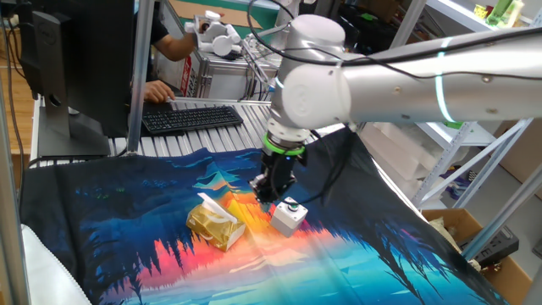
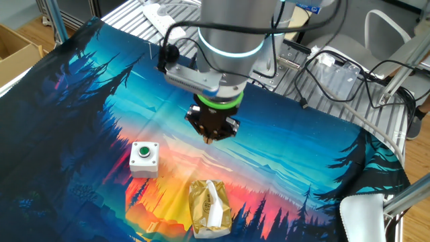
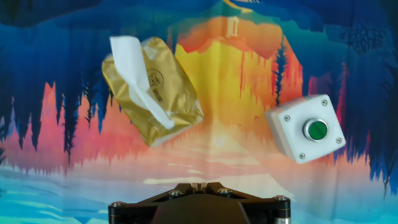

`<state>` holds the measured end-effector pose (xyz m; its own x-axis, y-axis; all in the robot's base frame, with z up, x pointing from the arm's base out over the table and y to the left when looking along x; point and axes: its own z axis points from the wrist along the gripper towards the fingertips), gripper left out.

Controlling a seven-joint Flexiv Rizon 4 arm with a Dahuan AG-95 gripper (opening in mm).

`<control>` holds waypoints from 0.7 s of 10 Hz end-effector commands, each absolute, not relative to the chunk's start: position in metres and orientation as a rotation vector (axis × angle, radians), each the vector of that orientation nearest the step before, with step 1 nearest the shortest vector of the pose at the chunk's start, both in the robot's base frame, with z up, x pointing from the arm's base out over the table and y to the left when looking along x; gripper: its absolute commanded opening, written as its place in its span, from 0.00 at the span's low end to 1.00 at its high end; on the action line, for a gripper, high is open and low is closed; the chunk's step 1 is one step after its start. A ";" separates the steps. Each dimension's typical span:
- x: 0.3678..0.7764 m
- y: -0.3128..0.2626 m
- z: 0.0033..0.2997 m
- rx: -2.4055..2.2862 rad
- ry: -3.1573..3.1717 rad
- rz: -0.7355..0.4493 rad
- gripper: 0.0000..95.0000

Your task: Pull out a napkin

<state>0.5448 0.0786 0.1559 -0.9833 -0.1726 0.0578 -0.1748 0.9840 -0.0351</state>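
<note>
A white napkin (image 3: 135,71) sticks out of the slot of the shiny golden tissue packet (image 3: 163,99), which lies on the printed cloth. The napkin also shows in one fixed view (image 1: 212,203) and in the other fixed view (image 2: 214,202), poking from the packet (image 2: 209,210). My gripper (image 2: 212,138) hangs above the cloth, apart from the packet and behind it, with nothing in it. In the hand view the gripper (image 3: 199,184) shows at the bottom edge with its fingertips pressed together, shut.
A small white box with a green button (image 3: 306,127) stands on the cloth beside the packet, close under the gripper in one fixed view (image 1: 289,215). A keyboard (image 1: 190,117) and a person's hand lie at the table's far edge.
</note>
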 end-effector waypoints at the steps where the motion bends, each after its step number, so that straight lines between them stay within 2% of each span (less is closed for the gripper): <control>1: 0.553 0.083 0.154 0.265 -3.071 0.064 0.00; 7: 0.573 0.095 0.145 0.256 -3.067 0.063 0.00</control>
